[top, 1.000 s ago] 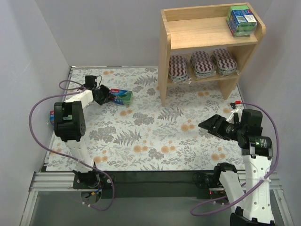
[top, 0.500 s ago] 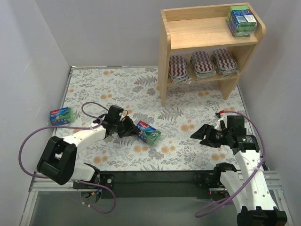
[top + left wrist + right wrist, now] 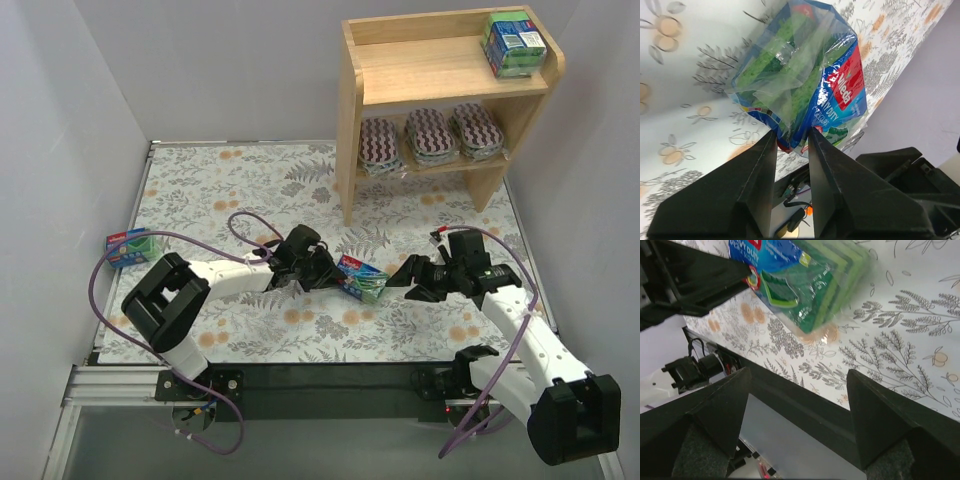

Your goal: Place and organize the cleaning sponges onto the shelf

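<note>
Top external view: a green sponge pack [image 3: 362,279] with a blue-and-red label sits low over the middle of the near part of the flowered mat [image 3: 230,180], between the two arms. Whether it touches the mat cannot be told. The left gripper [image 3: 335,275] has it by its left end. In the left wrist view the two black fingers [image 3: 752,185] are closed on the edge of the clear wrapper, with the green sponges and the label beyond them. The right gripper [image 3: 408,280] is just beside the pack on its right, jaws spread wide and holding nothing. In the right wrist view the pack lies ahead of the parted fingers [image 3: 880,410] and apart from them.

A second pack [image 3: 130,247] lies on the mat near its left edge, well apart from both arms. A third pack [image 3: 513,43] stands at the right end of the top tier of the wooden shelf [image 3: 420,70], which sits at the far right corner of the mat. Three striped oval pads [image 3: 432,135] lean side by side on the lower tier.
</note>
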You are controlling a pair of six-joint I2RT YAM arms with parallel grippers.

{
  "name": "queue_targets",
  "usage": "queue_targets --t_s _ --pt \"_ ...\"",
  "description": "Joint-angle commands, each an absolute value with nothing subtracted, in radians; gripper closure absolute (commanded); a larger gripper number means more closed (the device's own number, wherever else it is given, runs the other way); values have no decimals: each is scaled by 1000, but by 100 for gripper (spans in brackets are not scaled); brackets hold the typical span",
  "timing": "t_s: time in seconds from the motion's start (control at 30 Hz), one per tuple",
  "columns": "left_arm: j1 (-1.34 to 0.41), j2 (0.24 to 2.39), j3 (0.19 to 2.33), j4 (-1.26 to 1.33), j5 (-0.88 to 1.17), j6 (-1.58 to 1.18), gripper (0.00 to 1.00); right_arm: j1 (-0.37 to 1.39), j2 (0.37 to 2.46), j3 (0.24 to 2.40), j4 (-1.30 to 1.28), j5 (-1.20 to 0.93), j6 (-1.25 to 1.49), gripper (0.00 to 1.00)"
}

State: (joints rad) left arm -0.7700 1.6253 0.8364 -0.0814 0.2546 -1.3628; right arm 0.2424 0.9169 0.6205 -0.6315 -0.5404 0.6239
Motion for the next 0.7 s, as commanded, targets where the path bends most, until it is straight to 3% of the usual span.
queue_targets --t_s 0.0,0.3,0.67 --pt "-821 1631 877 -55 199 -1437 80 267 960 627 -519 -476 689 31" --pt "-851 1638 867 -25 192 -1474 80 281 1092 624 -446 -388 704 45" --pt "-853 1663 871 -26 215 -1467 80 293 1176 612 -381 -376 710 53"
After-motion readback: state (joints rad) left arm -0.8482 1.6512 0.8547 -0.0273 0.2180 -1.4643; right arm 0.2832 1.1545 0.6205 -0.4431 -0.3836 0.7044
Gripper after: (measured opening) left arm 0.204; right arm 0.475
